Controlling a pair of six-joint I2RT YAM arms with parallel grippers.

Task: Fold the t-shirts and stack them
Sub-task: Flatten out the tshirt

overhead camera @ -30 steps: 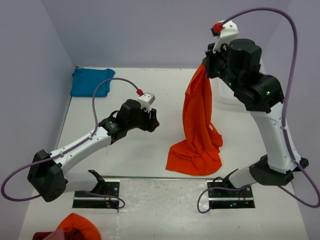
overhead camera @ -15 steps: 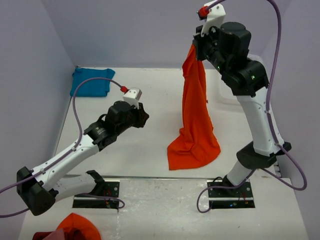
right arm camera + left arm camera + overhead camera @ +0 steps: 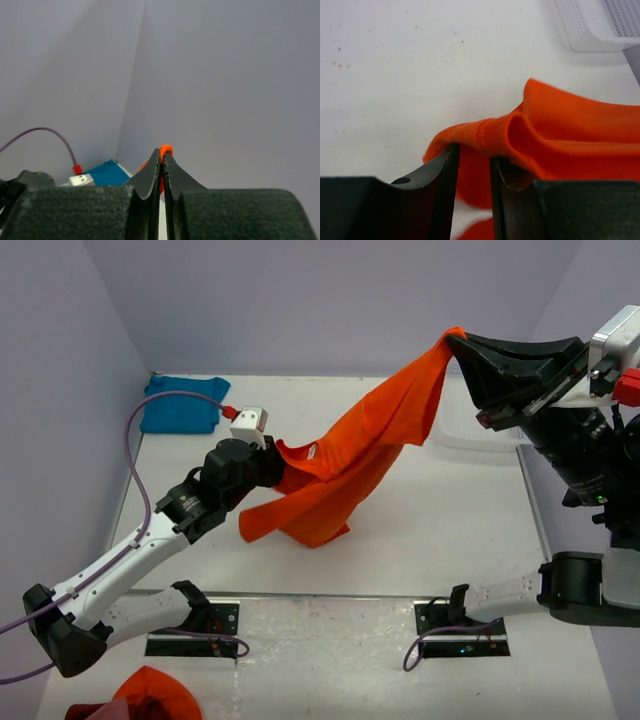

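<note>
Top external view, item one: bright orange cotton t-shirt (image 3: 350, 455), lifted and stretched as a sagging band from centre frame to upper right. Its lower folds hang over the white table (image 3: 450, 530); contact cannot be told. At centre-left the left gripper (image 3: 272, 464) is part open at a stitched edge; the left wrist view shows cloth across and beyond its parted fingertips. At upper right the right gripper (image 3: 462, 340) is clamped tight on the shirt's top corner. Item two: teal-blue cotton t-shirt (image 3: 180, 405), folded flat, upper left, well apart. Also a white mesh basket (image 3: 600, 22), upper right of the left wrist view.
</note>
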